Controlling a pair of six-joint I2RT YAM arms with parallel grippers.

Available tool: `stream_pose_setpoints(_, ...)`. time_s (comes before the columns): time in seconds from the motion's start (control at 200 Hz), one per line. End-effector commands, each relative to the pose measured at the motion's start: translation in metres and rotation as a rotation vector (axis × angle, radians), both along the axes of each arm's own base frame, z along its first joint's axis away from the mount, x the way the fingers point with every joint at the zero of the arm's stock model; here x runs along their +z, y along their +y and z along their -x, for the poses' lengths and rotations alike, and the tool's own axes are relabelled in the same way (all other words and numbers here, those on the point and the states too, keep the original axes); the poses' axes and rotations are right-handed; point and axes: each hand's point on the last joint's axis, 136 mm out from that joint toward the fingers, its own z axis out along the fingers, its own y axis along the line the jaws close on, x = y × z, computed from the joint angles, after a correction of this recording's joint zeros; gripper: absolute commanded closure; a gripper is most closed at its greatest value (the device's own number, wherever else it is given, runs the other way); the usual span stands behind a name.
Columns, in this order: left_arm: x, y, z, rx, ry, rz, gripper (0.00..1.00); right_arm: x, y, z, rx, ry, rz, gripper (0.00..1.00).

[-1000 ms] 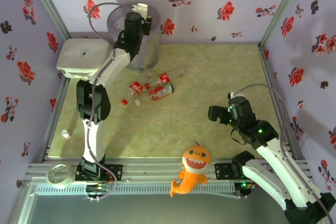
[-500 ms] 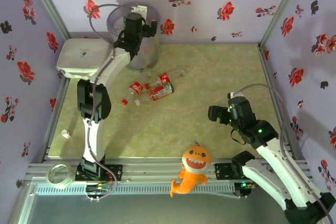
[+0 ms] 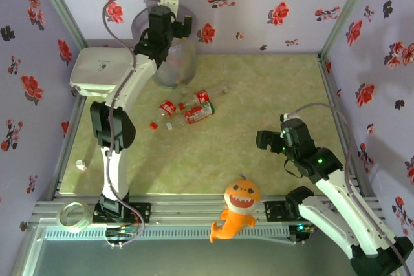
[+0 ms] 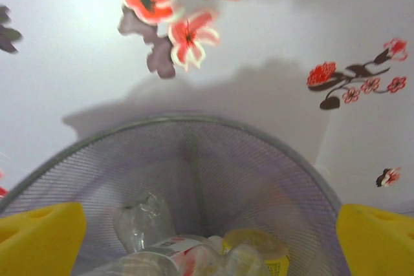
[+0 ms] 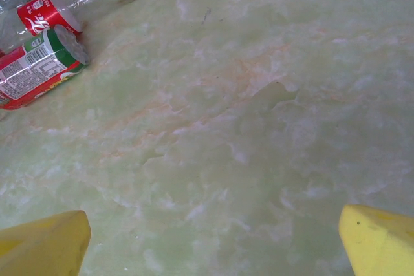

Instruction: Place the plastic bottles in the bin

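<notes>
My left gripper [image 4: 207, 240] hangs spread and empty over the bin [image 4: 194, 124]; bottles [image 4: 191, 255] inside are blurry, cut off at bottom edge. More lie centre-left on the tabletop [image 3: 272, 101]. My right gripper [image 5: 213, 244] is spread, empty.

Bright, diffuse light. A soft grey shadow lies on the back wall [image 4: 259, 88] behind the bin [image 4: 194, 153]. The left wrist view is blurred; the bench [image 5: 259, 127] looks slightly soft.

Green marbled tabletop [image 3: 272, 95]: plastic bottles [image 3: 191, 114] lying left-centre; bin [image 3: 184, 63] upright back-left; white box [image 3: 100, 69] beside it.
</notes>
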Motion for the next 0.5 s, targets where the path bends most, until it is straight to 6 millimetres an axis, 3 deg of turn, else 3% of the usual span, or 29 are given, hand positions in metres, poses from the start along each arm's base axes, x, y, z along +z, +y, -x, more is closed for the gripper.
stream_pose_setpoints(0.0,0.083,0.026,0.044,0.007,-0.108,0.020,0.00,0.001,-0.003,-0.001,-0.018,-0.007,-0.002,0.01)
stream_pose_setpoints(0.07,0.085,0.037,0.061,0.008,-0.078,0.004,0.00,0.001,-0.003,0.000,-0.017,-0.006,-0.004,0.01)
stream_pose_setpoints(0.24,0.063,0.068,0.113,-0.002,0.007,0.025,0.00,0.000,-0.002,-0.002,-0.016,-0.009,-0.008,0.01)
stream_pose_setpoints(0.395,0.017,0.109,0.166,0.048,0.101,0.104,0.00,-0.003,0.000,-0.004,-0.017,-0.004,-0.011,0.01)
stream_pose_setpoints(0.495,-0.027,0.131,0.196,0.088,0.195,0.126,0.01,-0.007,0.003,-0.007,-0.013,0.000,-0.018,0.01)
